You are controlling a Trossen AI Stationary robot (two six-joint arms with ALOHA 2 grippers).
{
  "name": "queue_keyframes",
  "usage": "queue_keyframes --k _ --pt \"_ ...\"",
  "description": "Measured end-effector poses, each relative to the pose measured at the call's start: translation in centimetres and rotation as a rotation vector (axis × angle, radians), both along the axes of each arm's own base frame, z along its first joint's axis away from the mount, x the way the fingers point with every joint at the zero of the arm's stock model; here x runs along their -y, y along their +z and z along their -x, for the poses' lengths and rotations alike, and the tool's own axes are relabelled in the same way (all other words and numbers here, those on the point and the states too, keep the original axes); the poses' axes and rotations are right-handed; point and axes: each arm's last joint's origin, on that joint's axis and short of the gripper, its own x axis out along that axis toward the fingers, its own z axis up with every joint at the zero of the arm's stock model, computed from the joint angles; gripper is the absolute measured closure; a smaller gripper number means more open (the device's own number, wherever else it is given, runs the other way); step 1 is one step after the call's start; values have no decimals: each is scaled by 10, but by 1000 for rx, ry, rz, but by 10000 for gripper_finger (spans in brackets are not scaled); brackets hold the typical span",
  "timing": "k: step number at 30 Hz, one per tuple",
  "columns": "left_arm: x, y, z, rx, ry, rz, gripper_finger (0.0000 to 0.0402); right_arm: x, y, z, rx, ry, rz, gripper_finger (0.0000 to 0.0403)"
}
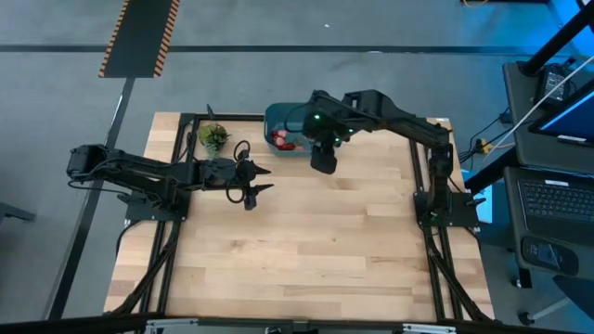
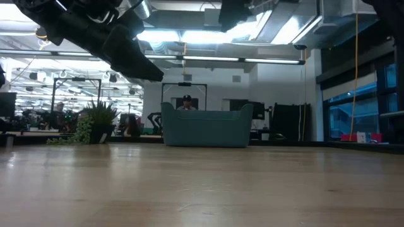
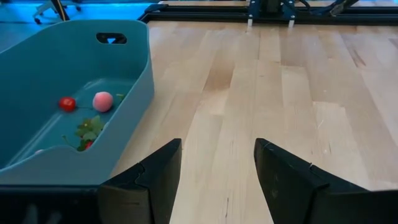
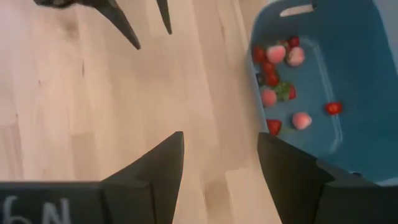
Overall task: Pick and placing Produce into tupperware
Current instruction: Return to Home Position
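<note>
the wooden counter (image 1: 306, 250) carries the teal tupperware (image 1: 278, 119) at its far edge. it stands upright, and its long axis seems to run side to side along that edge. a green leafy bunch (image 1: 214, 137) sits just beside its left end. the right arm crosses above the tub's right part, and the right claw (image 1: 323, 163) hangs just off the near wall, spread and holding nothing; it is the nearer of the two. the left claw (image 1: 251, 192) hovers farther out over the wood, to the tub's near-left, also spread and empty. the tub lies on the far side of both claws, so i judge that going home only means pulling away from it, minding the rim. the produce (image 4: 301, 120) i can see all lies inside the tub: tiny red pieces, some green-topped, and a few paler pink ones, loosely clustered on its floor.
</note>
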Motion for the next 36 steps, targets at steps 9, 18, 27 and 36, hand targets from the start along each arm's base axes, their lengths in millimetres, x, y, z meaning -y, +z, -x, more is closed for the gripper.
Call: queue_keyframes --k 9,18,27,36 --pt "0 1 1 18 -20 65 205 -13 17 16 44 -80 -52 196" --pt "-4 25 29 68 -61 99 205 -64 50 75 264 60 -44 196" --pt "3 58 92 200 -76 81 205 -88 0 159 689 27 -53 196" --pt "9 72 142 377 -83 49 205 -83 -71 215 1010 30 -74 196"
